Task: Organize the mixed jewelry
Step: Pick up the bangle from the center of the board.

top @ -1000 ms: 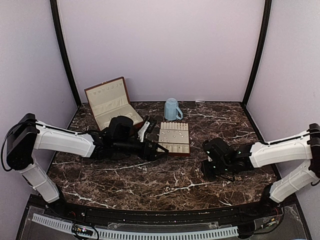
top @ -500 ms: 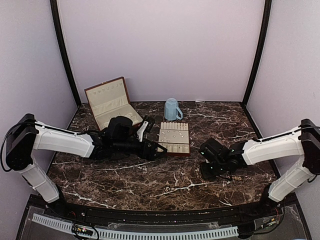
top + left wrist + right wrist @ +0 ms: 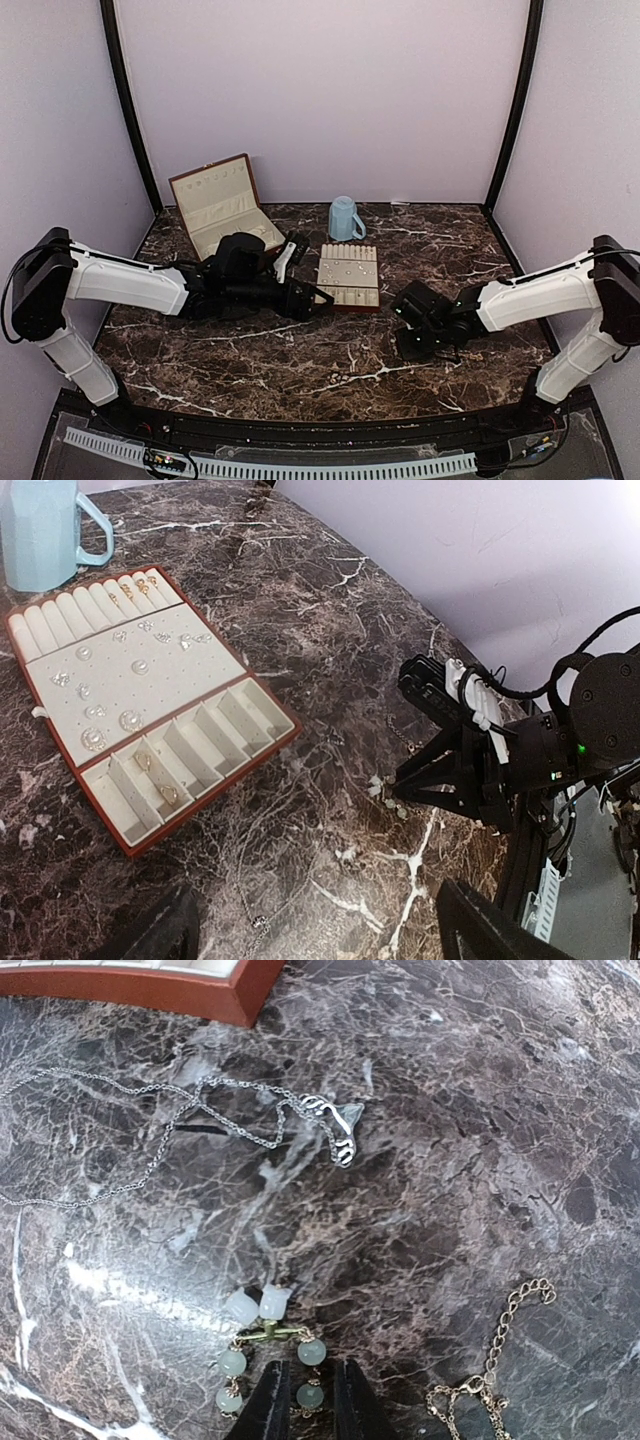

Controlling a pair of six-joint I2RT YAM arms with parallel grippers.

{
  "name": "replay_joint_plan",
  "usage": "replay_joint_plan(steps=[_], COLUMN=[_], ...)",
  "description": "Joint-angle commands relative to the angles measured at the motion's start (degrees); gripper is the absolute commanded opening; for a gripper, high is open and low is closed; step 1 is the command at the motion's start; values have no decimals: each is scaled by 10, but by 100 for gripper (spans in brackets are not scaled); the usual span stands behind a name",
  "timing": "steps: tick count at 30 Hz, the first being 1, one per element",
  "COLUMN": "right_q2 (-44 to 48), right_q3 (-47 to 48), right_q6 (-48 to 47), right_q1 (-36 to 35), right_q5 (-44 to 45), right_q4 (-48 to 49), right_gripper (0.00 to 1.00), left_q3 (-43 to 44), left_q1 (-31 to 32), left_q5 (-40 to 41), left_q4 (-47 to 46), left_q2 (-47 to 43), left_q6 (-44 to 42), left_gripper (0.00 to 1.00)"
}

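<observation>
The right end effector (image 3: 305, 1405) was clenched narrowly on a pale beaded piece (image 3: 268, 1345) lying on the table (image 3: 470, 1140), off the tray (image 3: 180, 990) toward the near right corner, which apparently called for a lift to the tray next; the left end effector (image 3: 315, 935) hung released.

We saw a lab test booth: lilac panels (image 3: 320, 90) and black corner posts (image 3: 128, 110) boxed in a marbled desk (image 3: 330, 365) carrying a left arm (image 3: 120, 282) and right arm (image 3: 540, 295).
</observation>
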State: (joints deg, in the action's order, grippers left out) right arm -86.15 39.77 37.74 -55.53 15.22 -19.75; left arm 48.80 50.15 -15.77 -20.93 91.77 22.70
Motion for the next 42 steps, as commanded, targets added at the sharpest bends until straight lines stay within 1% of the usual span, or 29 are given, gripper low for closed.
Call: replay_joint_plan(steps=[1,9,14,17,22,28,30,36,42], right_q2=[-1,10,44,58,72,95,107,135,159], right_q3=[2,-4,-12,-16,-21,-27,-32,-50,-53], right_q6=[5,25,32,35,40,48,52,67,76], right_q1=[-9,-10,-9,-9,-7,-5,-5,0,3], right_q5=[3,-5,-14,-17,-20,-28,-34,-49,-58], right_q4=[-4,11,38,51,58,67,74,96,101], right_gripper=[15,4,1,1,0,0,0,0,0], left_q3=[-6,1,6,17,36,87,95,101,99], left_q1=[3,3,11,19,31,54,59,67,78], left_q5=[4,-1,-12,-20,-52,-73,-84,-118,-113], left_q4=[-1,-6,-38,-48,-95,-107,-123,-217,-262], left_q2=[-24,-15,7,29,90,162,183,242,269], left_q6=[-6,-1,15,16,24,4,1,19,4], left_gripper=[84,84,84,84,84,84,84,84,83])
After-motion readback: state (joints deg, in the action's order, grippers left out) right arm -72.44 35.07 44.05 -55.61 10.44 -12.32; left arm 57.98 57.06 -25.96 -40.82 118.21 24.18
